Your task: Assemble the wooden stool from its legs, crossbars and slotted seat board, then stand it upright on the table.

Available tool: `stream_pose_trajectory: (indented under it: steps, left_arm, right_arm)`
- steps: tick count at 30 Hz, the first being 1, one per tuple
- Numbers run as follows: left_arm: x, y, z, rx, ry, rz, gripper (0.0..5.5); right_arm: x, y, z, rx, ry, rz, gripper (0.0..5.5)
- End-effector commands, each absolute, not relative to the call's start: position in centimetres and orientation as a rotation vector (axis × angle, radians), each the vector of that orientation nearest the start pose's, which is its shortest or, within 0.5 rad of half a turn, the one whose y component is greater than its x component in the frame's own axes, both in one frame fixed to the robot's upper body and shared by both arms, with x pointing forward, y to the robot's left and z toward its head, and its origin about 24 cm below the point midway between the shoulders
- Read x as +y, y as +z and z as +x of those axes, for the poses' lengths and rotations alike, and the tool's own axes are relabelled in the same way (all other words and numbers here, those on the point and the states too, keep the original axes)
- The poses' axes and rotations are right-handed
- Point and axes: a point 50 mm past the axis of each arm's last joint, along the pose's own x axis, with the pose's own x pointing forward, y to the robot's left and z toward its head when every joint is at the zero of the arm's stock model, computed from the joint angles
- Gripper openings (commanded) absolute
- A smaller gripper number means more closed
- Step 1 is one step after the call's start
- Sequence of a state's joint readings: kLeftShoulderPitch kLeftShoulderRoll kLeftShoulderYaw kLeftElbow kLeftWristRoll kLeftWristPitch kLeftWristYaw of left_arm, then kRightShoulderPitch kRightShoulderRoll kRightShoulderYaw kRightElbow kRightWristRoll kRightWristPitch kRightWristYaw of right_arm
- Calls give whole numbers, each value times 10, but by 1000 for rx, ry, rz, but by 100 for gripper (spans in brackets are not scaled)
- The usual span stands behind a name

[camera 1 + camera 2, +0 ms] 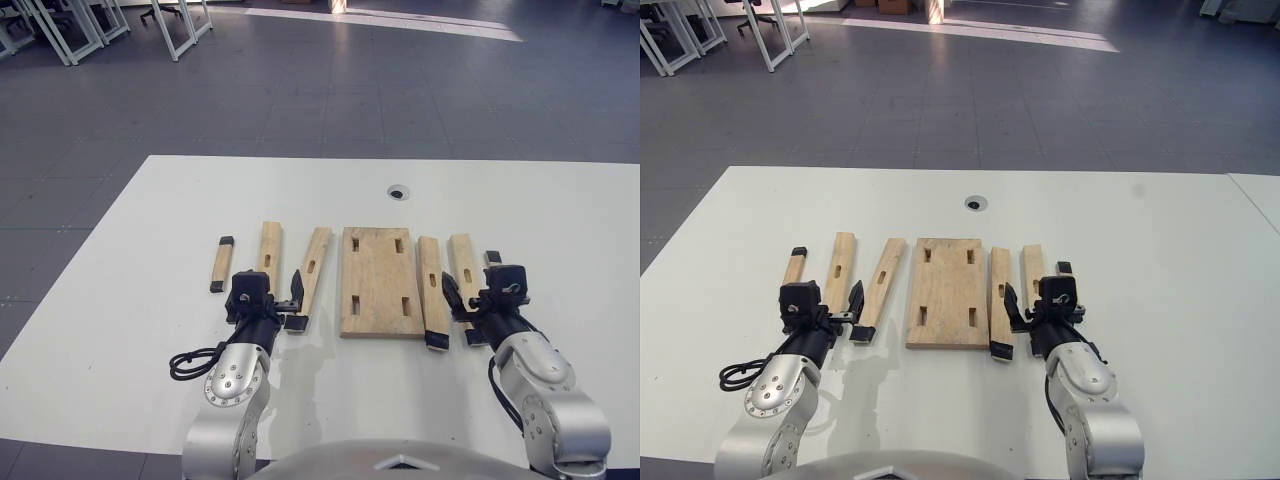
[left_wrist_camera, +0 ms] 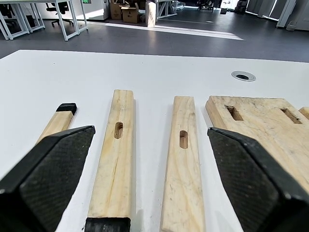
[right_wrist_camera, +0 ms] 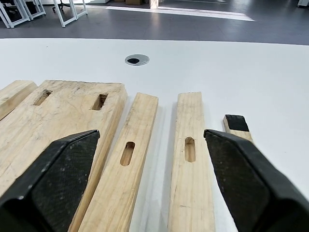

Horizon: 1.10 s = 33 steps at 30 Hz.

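The slotted seat board [image 1: 380, 280] lies flat mid-table. To its left lie two slotted legs [image 1: 268, 255] [image 1: 314, 262] and a short black-tipped crossbar [image 1: 221, 263]. On its right are two more legs [image 1: 430, 285] [image 1: 463, 265] and another crossbar [image 3: 236, 124]. My left gripper [image 1: 270, 295] hovers open at the near ends of the left legs [image 2: 116, 154] [image 2: 183, 159], holding nothing. The right gripper [image 1: 478, 300] is open over the near ends of the right legs [image 3: 123, 169] [image 3: 190, 159], also holding nothing.
A round cable hole [image 1: 399, 191] sits in the white table [image 1: 150, 250] beyond the seat board. A black cable loop [image 1: 190, 362] lies beside my left arm. Grey floor and desk frames lie past the far edge.
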State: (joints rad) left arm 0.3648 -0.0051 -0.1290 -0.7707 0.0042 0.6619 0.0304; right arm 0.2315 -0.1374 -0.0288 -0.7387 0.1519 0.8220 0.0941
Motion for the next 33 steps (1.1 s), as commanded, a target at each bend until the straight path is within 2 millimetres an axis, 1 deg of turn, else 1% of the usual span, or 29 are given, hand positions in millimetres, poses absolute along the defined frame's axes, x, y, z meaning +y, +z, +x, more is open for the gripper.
stream_pose_trajectory:
  steps: [1,2,6,8,9,13,17,25,27,31,33]
  left_arm:
    - [141,81,173,250,17,-25,433]
    - [141,81,173,249,23,-26,433]
    - [142,81,172,249,28,-23,433]
    - [141,82,171,249,25,-21,433]
    - [142,82,171,249,24,-18,433]
    - [142,83,170,243,27,-7,433]
    - [143,84,170,242,23,0,433]
    - [143,84,168,247,13,8,433]
    - [144,85,168,247,13,9,433]
    - [144,85,169,246,12,12,433]
    - [144,86,169,245,13,14,433]
  right_arm:
    - [-184,96,203,256,66,-23,399]
    - [-191,95,208,255,46,-31,399]
    - [-242,81,232,325,-106,30,399]
    - [-257,75,233,350,-129,48,399]
    - [-260,71,231,369,-122,55,399]
    - [-264,56,224,426,-100,69,399]
    - [-263,44,214,471,-85,77,399]
    - [-259,30,205,532,-51,69,399]
    - [-258,22,200,576,-29,47,399]
    - [-257,-2,180,701,1,-6,399]
    - [-257,-9,174,729,4,-1,399]
